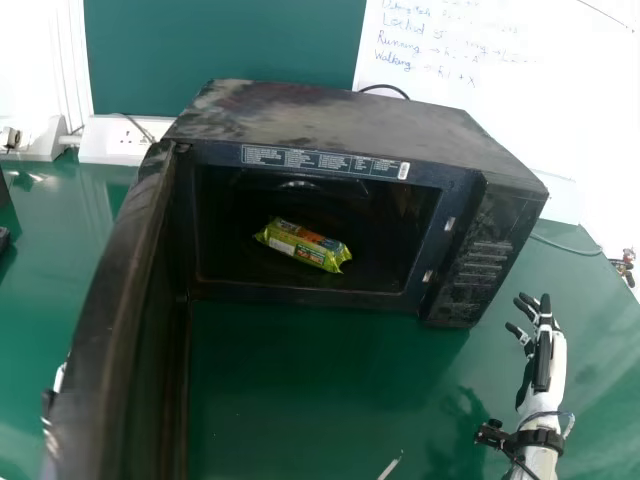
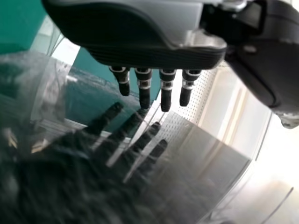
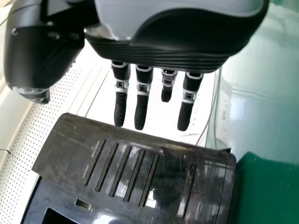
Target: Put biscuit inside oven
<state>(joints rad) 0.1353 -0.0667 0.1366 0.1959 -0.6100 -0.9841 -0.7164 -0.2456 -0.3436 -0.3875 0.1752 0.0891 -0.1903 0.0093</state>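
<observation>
Counter, green, bears black oven, cavity facing robot, door swung open on robot's left. Left hand at door's outer side, fingers straight, released, holding nothing. Right hand beside oven's control-panel side, fingers loosely extended, also empty. Biscuit packet lies flat on oven floor, near middle, well inside door frame. Long axis slants: left end deeper in, right end nearer the opening. Handling, judged: light, wrapper thin and slippery, contents stiff but brittle; crushing likely if squeezed hard. Best hold: gently across narrow width at mid-length, not by crimped ends. Placement looks done; closing door probably optional.
</observation>
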